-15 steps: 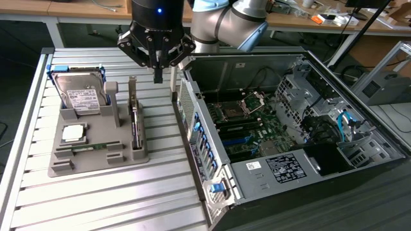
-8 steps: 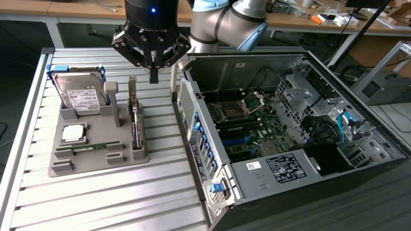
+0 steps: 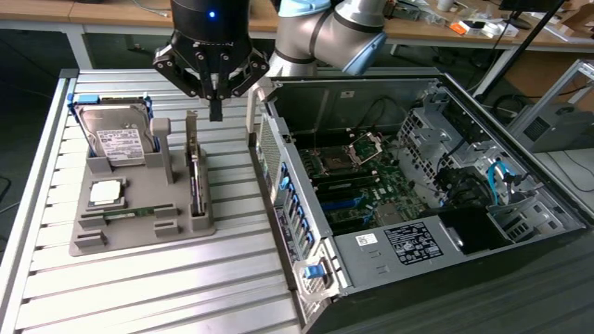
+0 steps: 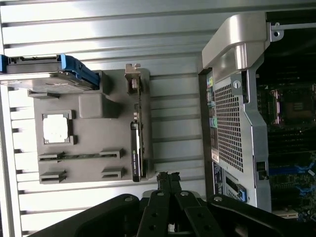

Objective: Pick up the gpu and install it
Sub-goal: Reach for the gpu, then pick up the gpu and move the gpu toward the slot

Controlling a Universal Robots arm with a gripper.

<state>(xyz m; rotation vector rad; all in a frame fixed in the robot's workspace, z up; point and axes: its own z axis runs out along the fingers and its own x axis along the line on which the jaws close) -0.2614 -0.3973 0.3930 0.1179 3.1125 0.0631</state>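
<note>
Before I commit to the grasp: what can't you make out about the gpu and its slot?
gpu board face: edge-on in both views.
gpu lower edge: exterior view, sunk in the gray holder.
Slot inside the computer case: exterior view, too small; wrist view, cut off by the picture edge.

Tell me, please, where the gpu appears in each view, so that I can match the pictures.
Exterior view: the gpu stands edge-on on the holder's side nearest the case, to the exterior view's left of it.
Wrist view: the gpu is a thin strip along the holder's edge facing the case.
Shared landmark: the hard drive.
</note>
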